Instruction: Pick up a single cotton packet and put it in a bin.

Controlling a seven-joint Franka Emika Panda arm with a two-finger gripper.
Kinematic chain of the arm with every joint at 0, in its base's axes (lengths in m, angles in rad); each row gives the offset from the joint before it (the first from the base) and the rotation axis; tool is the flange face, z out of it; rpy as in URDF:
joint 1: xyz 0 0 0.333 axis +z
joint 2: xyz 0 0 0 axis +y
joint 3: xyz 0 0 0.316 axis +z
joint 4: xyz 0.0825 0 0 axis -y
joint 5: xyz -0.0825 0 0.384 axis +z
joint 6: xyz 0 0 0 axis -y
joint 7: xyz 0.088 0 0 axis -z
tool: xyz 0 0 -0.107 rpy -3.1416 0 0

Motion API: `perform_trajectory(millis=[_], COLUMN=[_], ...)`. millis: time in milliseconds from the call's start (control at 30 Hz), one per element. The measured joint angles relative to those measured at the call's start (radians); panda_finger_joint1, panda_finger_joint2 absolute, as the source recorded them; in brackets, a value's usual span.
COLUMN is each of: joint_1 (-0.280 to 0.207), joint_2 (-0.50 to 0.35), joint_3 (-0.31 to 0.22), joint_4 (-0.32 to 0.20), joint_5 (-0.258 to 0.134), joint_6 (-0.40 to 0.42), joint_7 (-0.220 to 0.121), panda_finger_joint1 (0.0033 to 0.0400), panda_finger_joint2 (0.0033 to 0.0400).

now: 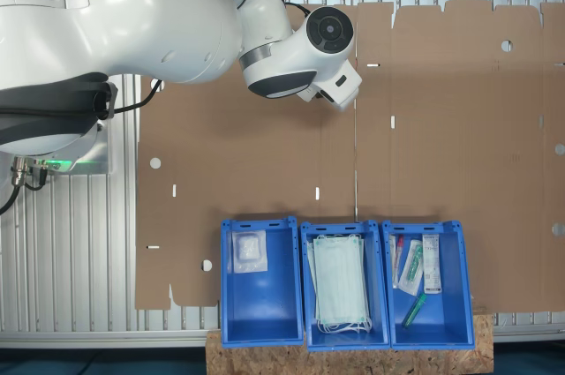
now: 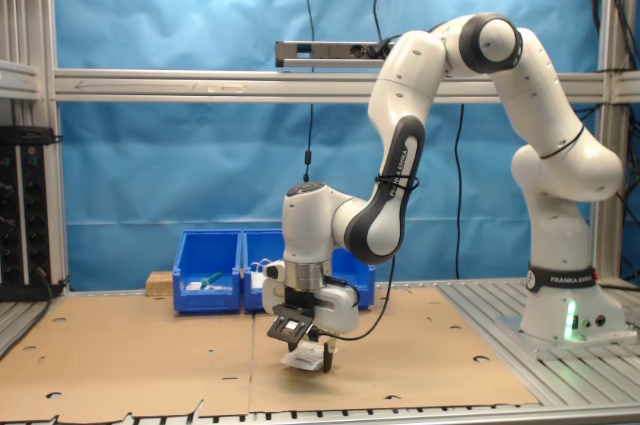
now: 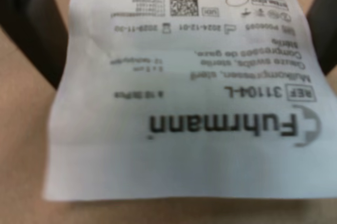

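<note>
The cotton packet (image 3: 184,103), white with black print, lies close in front of the wrist camera between my two dark fingers (image 3: 31,34). In the second exterior view my gripper (image 2: 305,345) is open around the cotton packet (image 2: 303,359), low over the brown cardboard. In the first exterior view the arm's wrist (image 1: 300,48) covers the gripper and packet. The bin (image 1: 265,309), blue with a plain white gauze packet (image 1: 249,251) inside, is the one at the first exterior view's left of a row of three, well away from the gripper.
Brown cardboard (image 1: 441,128) covers the table. The middle blue bin (image 1: 309,326) holds pale green face masks (image 1: 342,282); the third bin (image 1: 441,326) holds syringes and slim packets. In the second exterior view the bins (image 2: 210,270) stand behind the arm, in front of a blue backdrop.
</note>
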Motion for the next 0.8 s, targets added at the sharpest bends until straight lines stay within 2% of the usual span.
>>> perform_trajectory(millis=[100,133,367,400,567,600,767,800], joint_1=[0.0,0.0,0.0,0.0,0.0,0.0,0.0,0.0], joint_2=[0.0,0.0,0.0,0.0,0.0,0.0,0.0,0.0], joint_3=[0.0,0.0,0.0,0.0,0.0,0.0,0.0,0.0], joint_4=[0.0,0.0,0.0,0.0,0.001,0.001,0.002,0.002], joint_5=[0.0,0.0,0.0,0.0,0.0,0.0,0.0,0.0], joint_6=[0.0,0.0,0.0,0.0,0.0,0.0,0.0,0.0], joint_7=[0.0,0.0,0.0,0.0,0.0,0.0,0.0,0.0], panda_finger_joint1=[0.04,0.0352,0.0352,0.0186,0.0186,0.0089,0.0089,0.0078], panda_finger_joint2=[0.04,0.0352,0.0352,0.0186,0.0186,0.0089,0.0089,0.0078])
